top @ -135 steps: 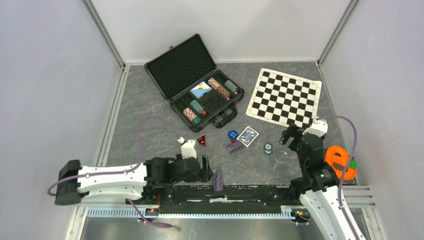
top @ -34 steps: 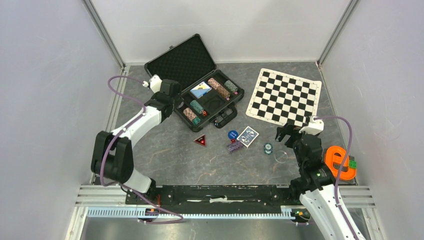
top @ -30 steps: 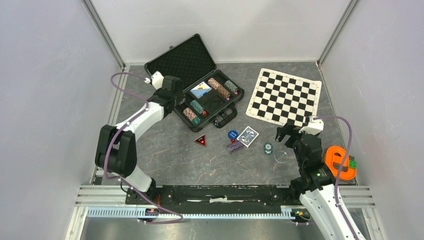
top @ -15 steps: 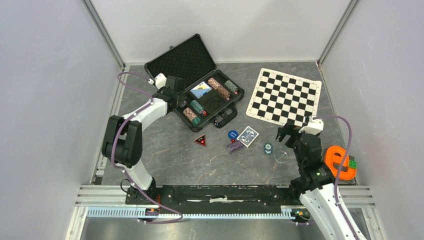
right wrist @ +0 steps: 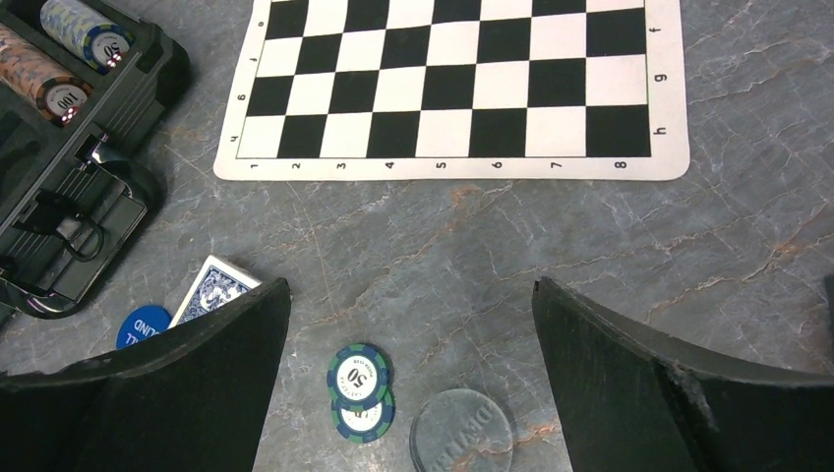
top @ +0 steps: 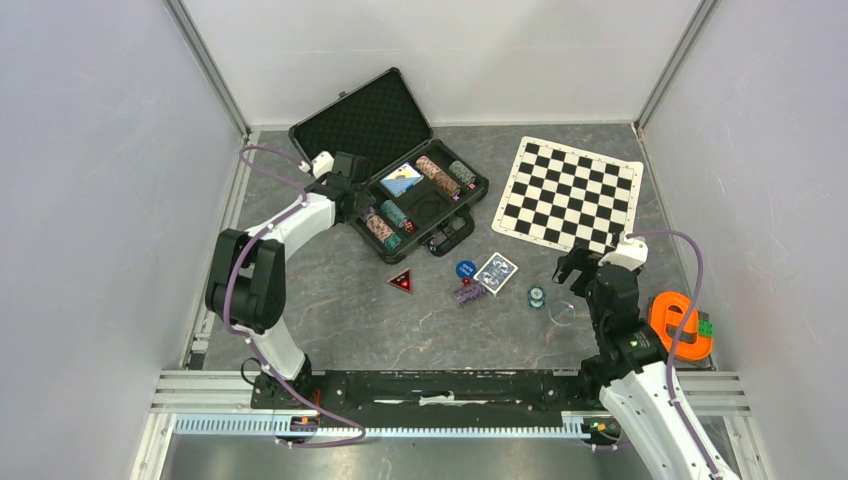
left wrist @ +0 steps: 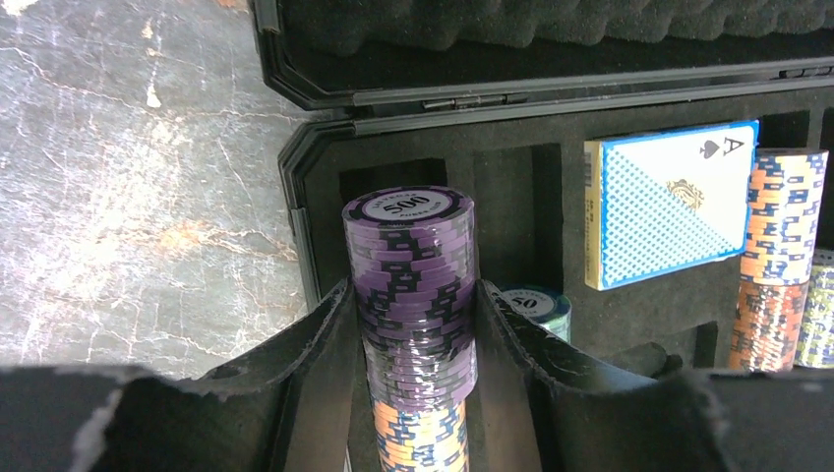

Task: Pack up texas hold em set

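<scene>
The left tool point(left wrist: 413, 295) clenches a stack of purple chips point(left wrist: 413, 251) over the left end of the open case point(left wrist: 295, 187). The right tool point(right wrist: 408, 287) hangs spread wide above two green chips point(right wrist: 360, 391) lying on the bench point(right wrist: 590, 246).

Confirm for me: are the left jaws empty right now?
No, the left jaws are closed on a stack of purple chips over the foam tray of the open briefcase.

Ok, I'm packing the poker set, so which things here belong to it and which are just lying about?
Poker set: case, purple chips, card deck, blue button, green chips.
Lying about: chess mat, orange plastic thing.
</scene>
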Robot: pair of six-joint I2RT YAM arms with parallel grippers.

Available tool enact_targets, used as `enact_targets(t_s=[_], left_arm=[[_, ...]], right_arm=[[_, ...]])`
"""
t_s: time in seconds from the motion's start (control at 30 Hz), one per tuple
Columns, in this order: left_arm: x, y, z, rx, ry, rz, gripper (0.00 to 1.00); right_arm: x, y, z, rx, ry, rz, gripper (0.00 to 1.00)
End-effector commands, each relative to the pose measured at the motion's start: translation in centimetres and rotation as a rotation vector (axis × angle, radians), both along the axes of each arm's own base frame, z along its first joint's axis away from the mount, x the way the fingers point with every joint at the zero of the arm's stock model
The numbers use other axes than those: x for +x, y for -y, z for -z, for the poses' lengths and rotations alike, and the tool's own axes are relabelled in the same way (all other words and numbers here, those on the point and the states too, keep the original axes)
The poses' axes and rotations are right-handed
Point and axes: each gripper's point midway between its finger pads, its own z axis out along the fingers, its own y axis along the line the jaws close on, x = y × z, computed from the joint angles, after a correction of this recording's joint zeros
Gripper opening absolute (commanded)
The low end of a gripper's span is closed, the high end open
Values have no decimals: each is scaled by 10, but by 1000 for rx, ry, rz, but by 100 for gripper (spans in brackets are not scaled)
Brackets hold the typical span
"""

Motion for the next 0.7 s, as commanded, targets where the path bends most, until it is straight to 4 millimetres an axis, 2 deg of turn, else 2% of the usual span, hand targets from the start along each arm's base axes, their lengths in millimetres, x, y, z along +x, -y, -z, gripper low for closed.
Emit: enact_targets(t_s=[0.0, 0.23, 0.33, 0.47, 0.67], left_arm=[[23, 12, -35, -81, 97, -6, 52], [24, 2, -53, -27, 127, -17, 82], [23, -1, -61, -10, 132, -9, 82], [11, 13, -65, -58, 123, 74, 82], [-38, 52, -65, -180, 107, 279, 75]], right_arm=[[1, 1, 0, 14, 6, 19, 99], [1, -1, -1, 17, 10, 4, 99], [1, -3, -1, 19, 8, -6, 99], [2, -5, 0, 24, 4, -15, 98], [4, -5, 2, 15, -6, -17, 99]])
